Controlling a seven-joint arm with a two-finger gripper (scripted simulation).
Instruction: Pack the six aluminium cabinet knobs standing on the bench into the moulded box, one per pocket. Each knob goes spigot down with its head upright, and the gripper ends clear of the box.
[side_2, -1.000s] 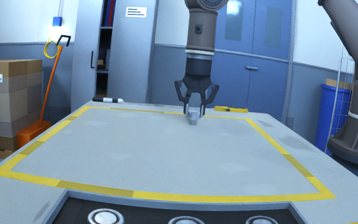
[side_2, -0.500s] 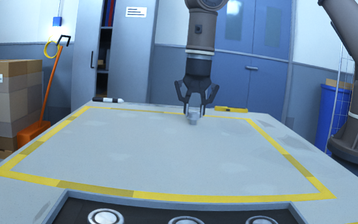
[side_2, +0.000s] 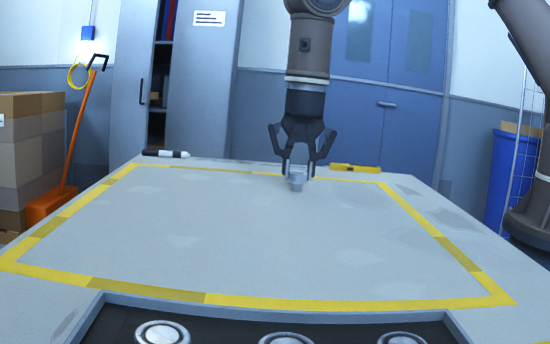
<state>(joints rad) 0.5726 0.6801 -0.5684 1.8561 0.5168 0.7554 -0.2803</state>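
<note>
An aluminium knob (side_2: 297, 180) stands at the far side of the bench, just inside the yellow tape line, far from the moulded box (side_2: 270, 325) at the near edge. Three knobs sit head up in the box's visible pockets: one on the left (side_2: 162, 332), one in the middle (side_2: 286, 338) and one on the right (side_2: 402, 338). The rest of the box is cut off by the bottom of the view. My gripper (side_2: 298, 171) hangs straight down over the far knob and is closed on its head.
The arm's base (side_2: 530, 220) stands at the right edge of the bench. A black and white marker (side_2: 165, 153) and a yellow tool (side_2: 355, 168) lie beyond the far tape line. The taped area between the knob and the box holds nothing.
</note>
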